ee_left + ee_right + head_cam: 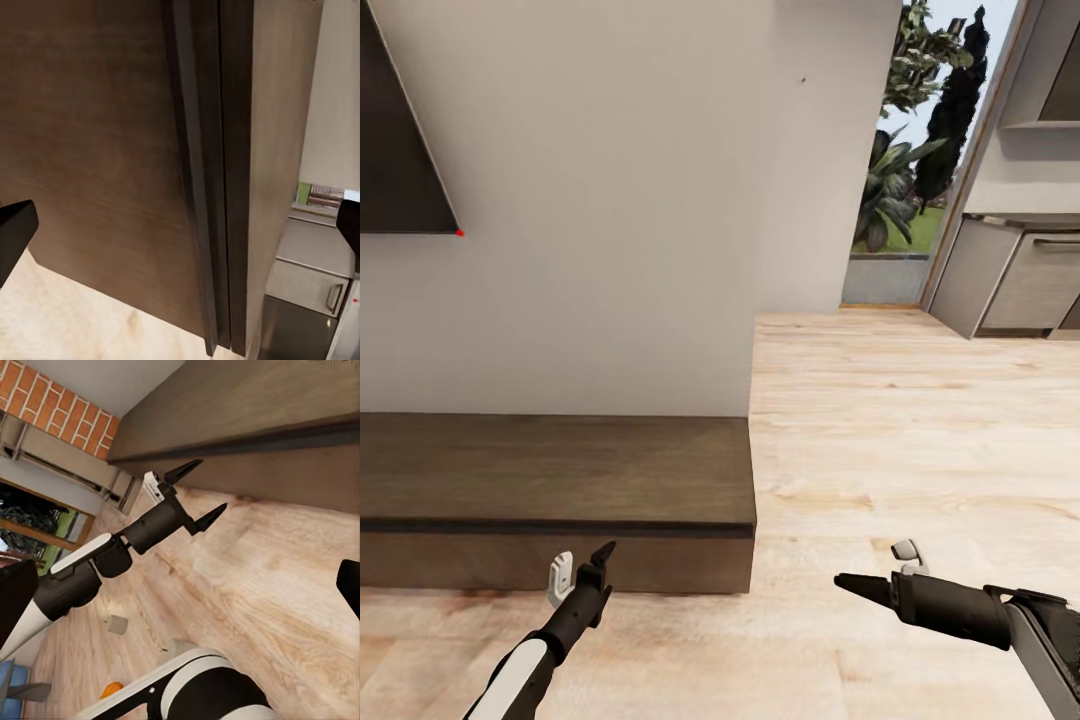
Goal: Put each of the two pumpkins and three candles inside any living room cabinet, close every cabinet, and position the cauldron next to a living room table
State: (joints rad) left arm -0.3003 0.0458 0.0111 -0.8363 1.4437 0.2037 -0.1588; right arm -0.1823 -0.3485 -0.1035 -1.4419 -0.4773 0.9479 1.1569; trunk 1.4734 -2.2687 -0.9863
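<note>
Cabinet (550,490) of dark-brown wood lies low against the pale wall (610,250), its flat top bare and its front face shut flush, with its right end stopping where the light wood floor (920,430) runs on toward the window (920,150) and the grey kitchen units (1020,270). A dark panel (400,130) hangs on the wall above the cabinet's left part.

The left gripper (582,568) hovers just in front of the cabinet's front face near its right end, its fingers spread apart and holding nothing; the right wrist view shows the same gripper (196,493) with both dark fingertips clearly separated above the floor beside the cabinet base. In the left wrist view the cabinet's brown front (97,150) and its dark top edge are close ahead between the two fingertips.

The right gripper (880,575) hangs over bare floor well to the right of the cabinet, pointing leftward, its fingers apart and empty.

In the right wrist view a small orange shape (112,688), perhaps one of the pumpkins, lies on the floor far behind the robot, partly hidden, and a small pale cylinder (116,624) stands on the floor near it; too small to identify.
</note>
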